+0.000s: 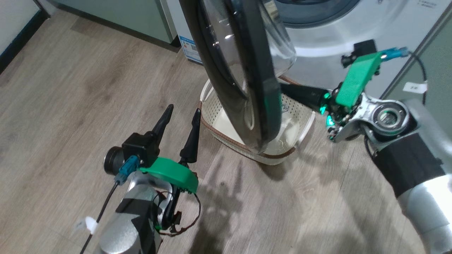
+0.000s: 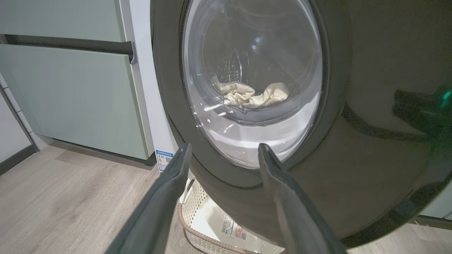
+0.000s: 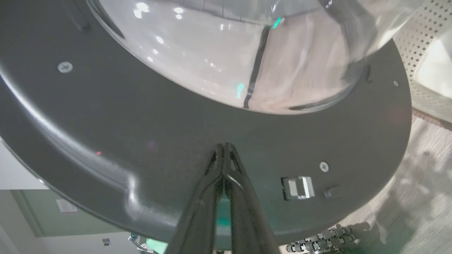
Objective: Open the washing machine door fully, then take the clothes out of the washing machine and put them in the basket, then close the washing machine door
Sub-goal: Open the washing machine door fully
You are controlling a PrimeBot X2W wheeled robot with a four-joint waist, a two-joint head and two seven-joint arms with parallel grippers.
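Black-rimmed washing machine door [image 1: 263, 95] stands half-open across the basket [image 1: 216, 112].

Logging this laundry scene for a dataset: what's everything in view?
washing machine door: one, black rim, clear glass, part open over the basket
washing machine: one, white, behind the door
clothes: one bundle, pale yellow, in the drum
basket: one, cream, brown rim, on the floor
cabinet fronts: two, sage green, left of the machine
sticker: one, blue, machine's lower corner
floor: one, pale wood, underfoot
left tool: one, dark, open, before the door's front
right tool: one, dark, shut, at the door's inner face
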